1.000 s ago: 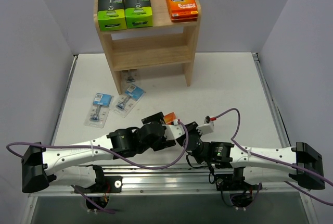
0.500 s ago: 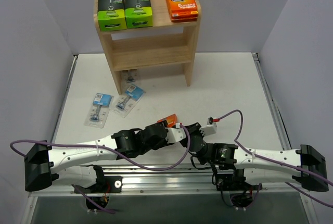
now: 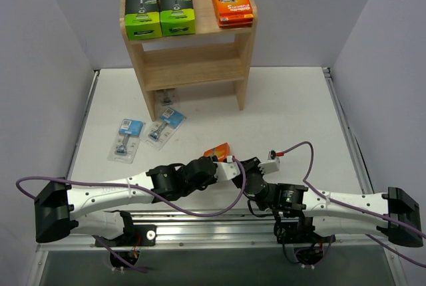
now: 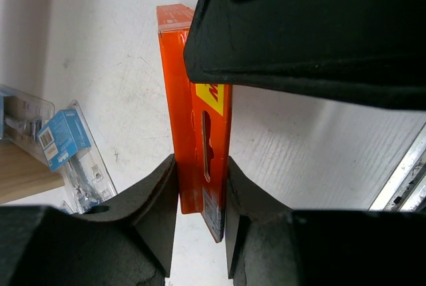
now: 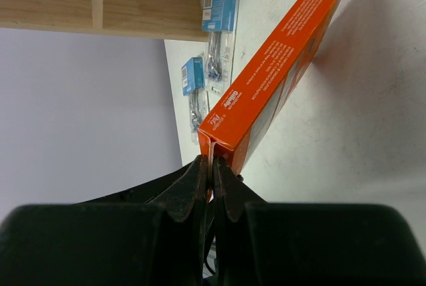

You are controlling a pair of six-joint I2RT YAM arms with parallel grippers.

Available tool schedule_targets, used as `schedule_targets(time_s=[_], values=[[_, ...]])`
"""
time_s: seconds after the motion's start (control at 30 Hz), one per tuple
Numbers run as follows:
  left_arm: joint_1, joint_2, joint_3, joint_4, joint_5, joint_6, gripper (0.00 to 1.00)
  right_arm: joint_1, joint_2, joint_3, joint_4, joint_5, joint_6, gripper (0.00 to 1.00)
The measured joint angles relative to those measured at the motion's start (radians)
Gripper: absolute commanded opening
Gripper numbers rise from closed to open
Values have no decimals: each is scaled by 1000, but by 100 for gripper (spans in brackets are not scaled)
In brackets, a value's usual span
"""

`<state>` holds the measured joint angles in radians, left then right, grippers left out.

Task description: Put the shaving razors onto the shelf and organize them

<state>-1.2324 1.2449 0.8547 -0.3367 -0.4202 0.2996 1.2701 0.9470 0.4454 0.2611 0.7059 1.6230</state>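
A flat orange razor box (image 3: 217, 151) stands on its edge near the table's front, between both grippers. My left gripper (image 4: 202, 179) is shut on it, one finger pressed on each broad face of the orange box (image 4: 193, 100). My right gripper (image 5: 212, 166) is shut on the end flap of the same box (image 5: 273, 86). The wooden shelf (image 3: 193, 66) stands at the back. Its top tier carries two black-and-green boxes (image 3: 142, 12) (image 3: 177, 10) and another orange box (image 3: 231, 3). Two blister packs (image 3: 127, 138) (image 3: 165, 126) lie on the table and a third (image 3: 166, 96) lies under the shelf.
Purple cables loop from both arms near the front rail (image 3: 200, 223). Grey walls close in the left and right sides. The shelf's middle tier (image 3: 194, 52) holds nothing. A blister pack (image 4: 63, 140) lies just left of the held box.
My left gripper's jaws have closed from wide open onto the orange box. Both arms and the box have shifted slightly to the right.
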Motion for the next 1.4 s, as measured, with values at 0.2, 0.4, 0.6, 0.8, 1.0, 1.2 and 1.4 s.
schedule_targets(time_s=[0.2,0.4,0.6,0.8,1.0,1.2,1.4], values=[[2,0,0,13,6,0,14,-1,-21,-8,-4,-1,0,0],[2,0,0,11,3,0,2,-1,-29,-10,-3,-6,1,15],[25,-23,3,-12,-27,-2,2,-5,-81,-16,-47,-6,-1,53],[58,-78,3,-87,-32,14,2,-5,-194,-17,-106,16,3,63],[76,-162,75,-205,-33,52,2,-6,-251,-17,-183,53,11,65],[84,-219,250,-289,-27,99,2,-7,-260,-17,-226,78,0,67],[96,-233,441,-352,-30,178,2,-58,-213,-10,-230,78,-90,70]])
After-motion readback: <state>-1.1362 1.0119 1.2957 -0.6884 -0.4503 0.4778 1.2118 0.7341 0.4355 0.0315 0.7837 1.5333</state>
